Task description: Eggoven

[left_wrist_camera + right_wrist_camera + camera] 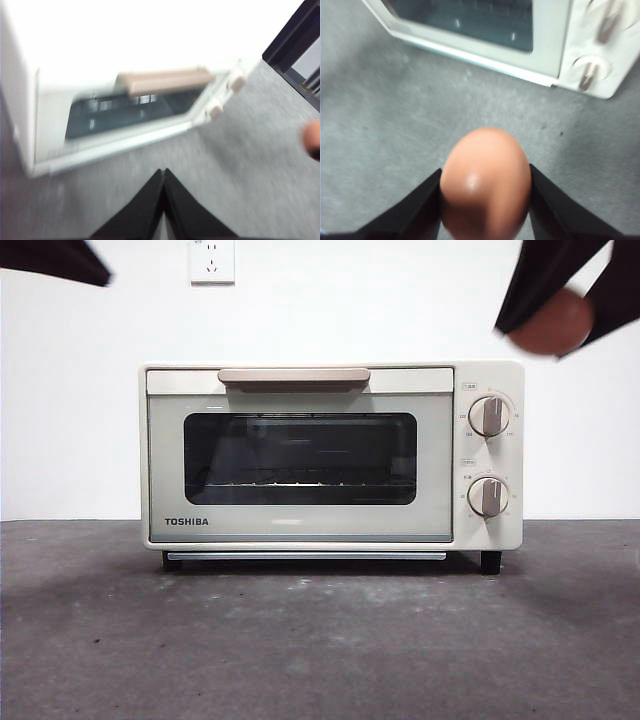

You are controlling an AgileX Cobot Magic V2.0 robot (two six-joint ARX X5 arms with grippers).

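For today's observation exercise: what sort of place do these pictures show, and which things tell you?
Probably a robot test bench, not a kitchen: a toaster oven alone on a grey table, a bare white wall, a gripper holding an egg.

The egg (pixel 549 324) is partly covered by the right gripper (pixel 556 318) in the front view, and its lower end is cut off in the right wrist view. The oven (pixel 125 107) is smeared by blur in the left wrist view. Dial (pixel 489 416) markings are too small to be read.
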